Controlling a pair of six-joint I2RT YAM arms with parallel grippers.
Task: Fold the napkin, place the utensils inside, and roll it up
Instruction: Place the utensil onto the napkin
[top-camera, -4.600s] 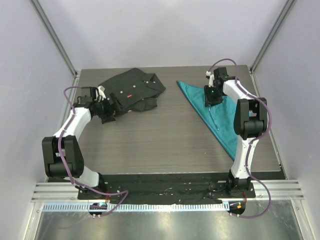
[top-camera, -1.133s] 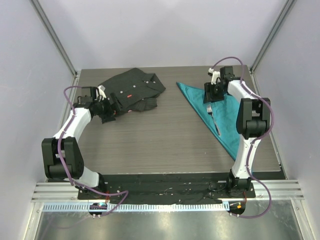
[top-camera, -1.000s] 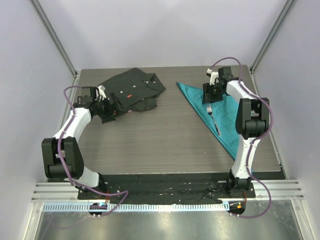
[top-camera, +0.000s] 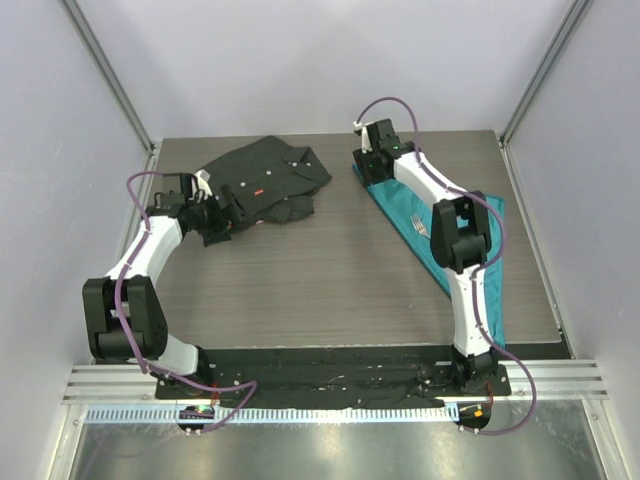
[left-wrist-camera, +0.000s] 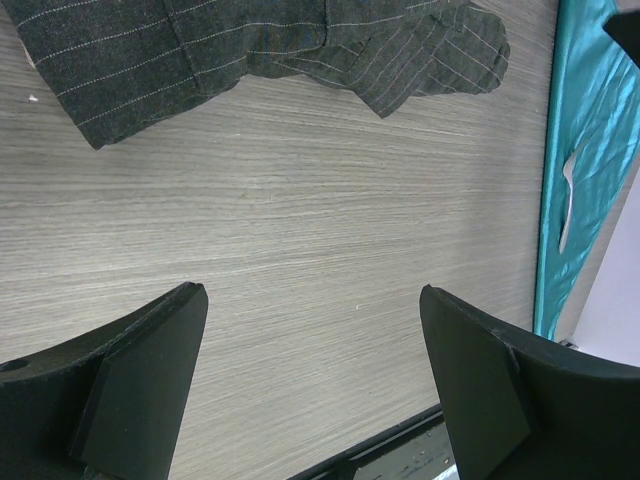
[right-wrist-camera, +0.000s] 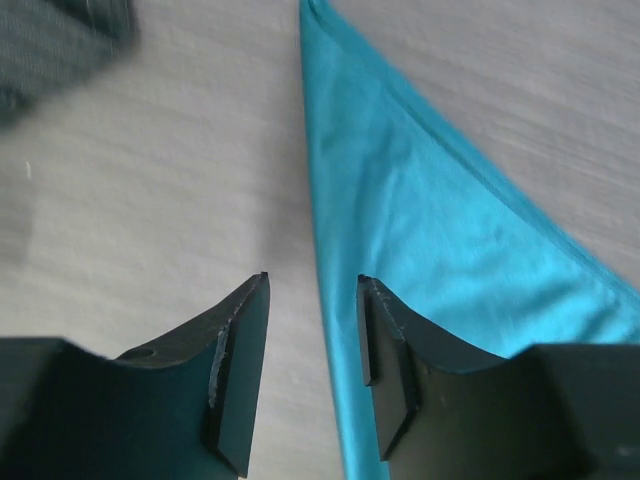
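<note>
Napkin (right-wrist-camera: 440, 230) lies folded into a teal triangle, its near tip down by the right arm's base and its long edge running away to a far pointed corner. Partway up it rests the single fork (top-camera: 421, 229), free of any grip and well behind the right gripper's jaws. A second ago the right gripper (right-wrist-camera: 312, 285) hung just beyond the fork's tines. It has since swung left to the napkin's far corner. Its jaws are slightly wider than before and straddle the folded edge, with cloth under the right jaw, bare table (top-camera: 300, 270) under the left, and nothing pinched. I judge the fork placed and the rolling about to start from this corner. The left gripper (left-wrist-camera: 310, 300) waits with jaws wide and empty, the dark pinstriped shirt (left-wrist-camera: 250, 50) beyond them. There is one napkin, one fork, one shirt and two grippers.
</note>
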